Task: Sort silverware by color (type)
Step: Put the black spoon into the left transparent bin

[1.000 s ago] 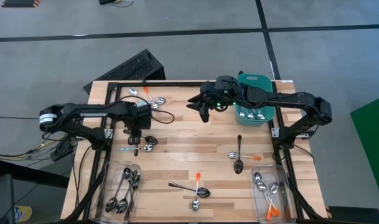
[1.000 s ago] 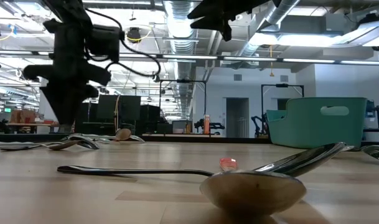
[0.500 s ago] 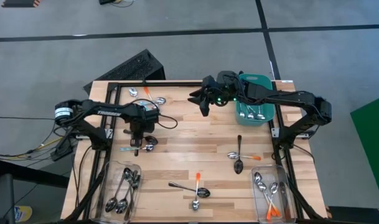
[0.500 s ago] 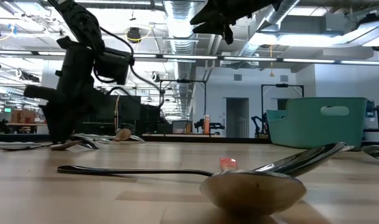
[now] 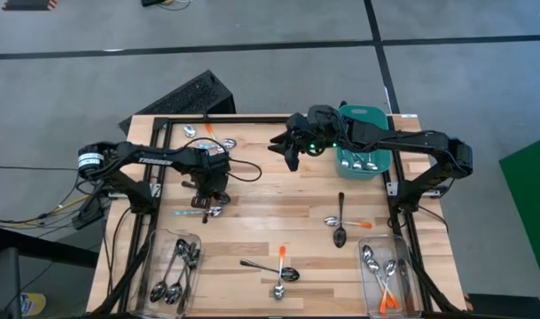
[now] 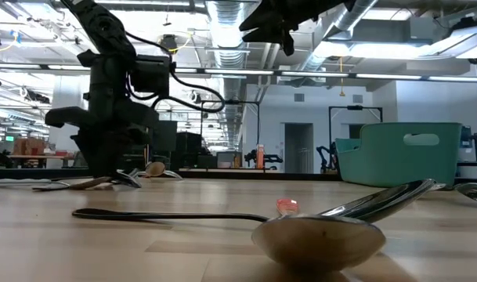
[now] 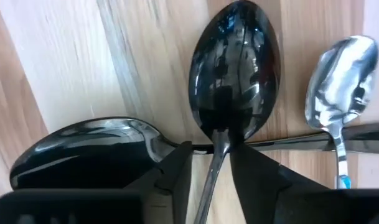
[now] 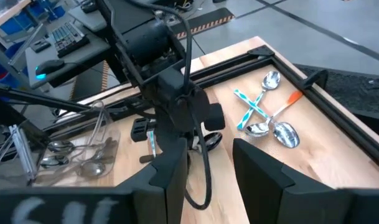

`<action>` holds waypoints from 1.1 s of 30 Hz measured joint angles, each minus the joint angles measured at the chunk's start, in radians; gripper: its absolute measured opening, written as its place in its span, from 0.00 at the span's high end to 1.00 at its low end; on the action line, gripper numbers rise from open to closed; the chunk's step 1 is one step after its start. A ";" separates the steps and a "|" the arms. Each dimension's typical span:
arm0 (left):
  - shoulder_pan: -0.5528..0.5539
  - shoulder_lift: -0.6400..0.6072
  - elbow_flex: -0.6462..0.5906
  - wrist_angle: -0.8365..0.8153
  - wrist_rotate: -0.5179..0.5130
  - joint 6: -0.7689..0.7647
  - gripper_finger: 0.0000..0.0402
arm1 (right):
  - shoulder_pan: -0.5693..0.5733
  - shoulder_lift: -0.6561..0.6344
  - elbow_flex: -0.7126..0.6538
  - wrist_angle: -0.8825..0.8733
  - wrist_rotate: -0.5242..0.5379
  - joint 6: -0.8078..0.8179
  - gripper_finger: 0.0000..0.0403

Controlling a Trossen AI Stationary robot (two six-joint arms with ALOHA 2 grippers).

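Left gripper (image 5: 207, 201) has lowered, fingers straddling, perhaps pinching, a dark glossy spoon (image 7: 233, 74); right gripper (image 5: 288, 152), half-open and empty, hovers over bare wooden table (image 5: 278, 208).

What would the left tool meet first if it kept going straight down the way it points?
Probably the dark-handled spoon: the left tool straddles its handle, fingers open on either side. Right beneath lies the wooden table. Whether the fingers already touch it is unclear.

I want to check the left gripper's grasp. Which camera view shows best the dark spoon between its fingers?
The left wrist view: the dark spoon lies between the left gripper's open fingers. The high view hides it under the gripper; the low view shows only distant spoons.
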 joint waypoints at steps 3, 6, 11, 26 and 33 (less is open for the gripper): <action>0.007 0.018 0.001 0.013 0.008 -0.002 0.83 | 0.004 0.000 0.000 -0.020 0.000 0.000 0.62; 0.008 0.018 0.002 0.018 0.014 -0.040 0.94 | 0.009 0.000 0.000 -0.038 0.000 0.009 0.62; 0.006 -0.003 0.030 -0.016 -0.005 -0.171 0.97 | 0.023 0.000 0.000 -0.060 0.002 0.036 0.62; -0.035 -0.215 0.362 -0.392 -0.038 -0.985 0.97 | 0.014 0.000 0.000 -0.059 0.004 0.035 0.62; -0.267 -0.408 0.371 -0.485 -0.050 -1.446 0.97 | 0.027 0.000 0.000 -0.102 0.003 0.014 0.62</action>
